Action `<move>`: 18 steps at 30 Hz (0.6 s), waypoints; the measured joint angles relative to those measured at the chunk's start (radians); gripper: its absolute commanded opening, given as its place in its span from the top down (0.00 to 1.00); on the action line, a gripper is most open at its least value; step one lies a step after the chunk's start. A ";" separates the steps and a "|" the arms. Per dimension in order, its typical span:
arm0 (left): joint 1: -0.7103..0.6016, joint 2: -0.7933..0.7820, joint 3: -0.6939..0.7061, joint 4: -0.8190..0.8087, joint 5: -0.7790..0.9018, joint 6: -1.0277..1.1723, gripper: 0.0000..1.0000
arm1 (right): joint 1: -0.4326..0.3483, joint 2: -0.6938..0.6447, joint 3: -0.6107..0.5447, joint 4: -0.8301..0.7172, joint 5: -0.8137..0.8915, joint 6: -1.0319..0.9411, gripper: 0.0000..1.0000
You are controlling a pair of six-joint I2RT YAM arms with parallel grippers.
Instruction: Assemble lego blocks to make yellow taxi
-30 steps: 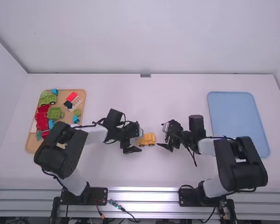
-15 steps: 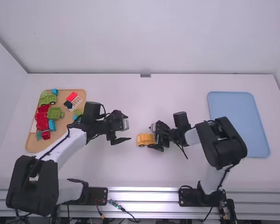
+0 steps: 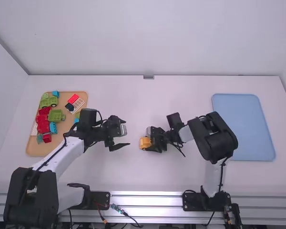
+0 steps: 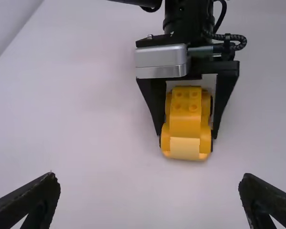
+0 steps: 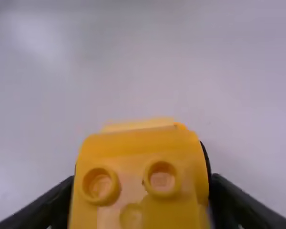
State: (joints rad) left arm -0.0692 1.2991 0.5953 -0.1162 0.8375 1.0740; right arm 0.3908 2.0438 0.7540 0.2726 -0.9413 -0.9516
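One plain white wall [image 3: 152,38] rose behind the white table [image 3: 148,176], whose flat, pale top made the yellow easy for me to pick out. I had the left arm [image 3: 62,152] near the wooden tray [image 3: 34,149] and the right arm [image 3: 212,179] nearer the blue tray [image 3: 243,126]; I took the first tray for parts and the second for finished work. Red blocks [image 3: 43,125] and green blocks [image 3: 56,115] lay in the wooden tray, kept, I supposed, out of this build.

My left gripper [image 4: 149,179] was spread wide, apart from the car and facing it, probably to leave the other side room. My right gripper [image 4: 187,136] pinched the yellow taxi [image 4: 186,119] by its two long sides, near the middle of the table, a hold I judged good for keeping it straight and its studded top untouched. Whether its wheels bore on the table I couldn't tell. The pale front piece [image 4: 185,148] pointed towards my left gripper. The body looked joined up, so I judged carrying it to the blue tray came next; too hard a squeeze might pop a block loose. Smallest were the round studs [image 4: 194,107] on top.
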 measured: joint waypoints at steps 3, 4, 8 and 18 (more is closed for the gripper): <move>0.000 0.000 0.000 0.000 0.000 0.000 0.01 | -0.010 0.000 0.019 -0.028 0.008 0.006 0.52; 0.000 0.000 0.000 0.000 0.000 0.000 0.01 | -0.011 0.000 0.021 -0.029 0.009 0.007 0.52; 0.000 0.000 0.000 0.002 0.000 0.000 0.01 | -0.016 -0.001 0.051 -0.109 0.017 0.002 0.52; 0.000 0.079 0.000 0.085 0.000 0.000 0.01 | -0.056 -0.167 0.188 -0.636 0.420 -0.014 0.62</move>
State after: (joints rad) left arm -0.0692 1.3785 0.5953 -0.0307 0.8379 1.0740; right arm 0.3347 1.8771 0.9421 -0.3634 -0.5213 -0.9657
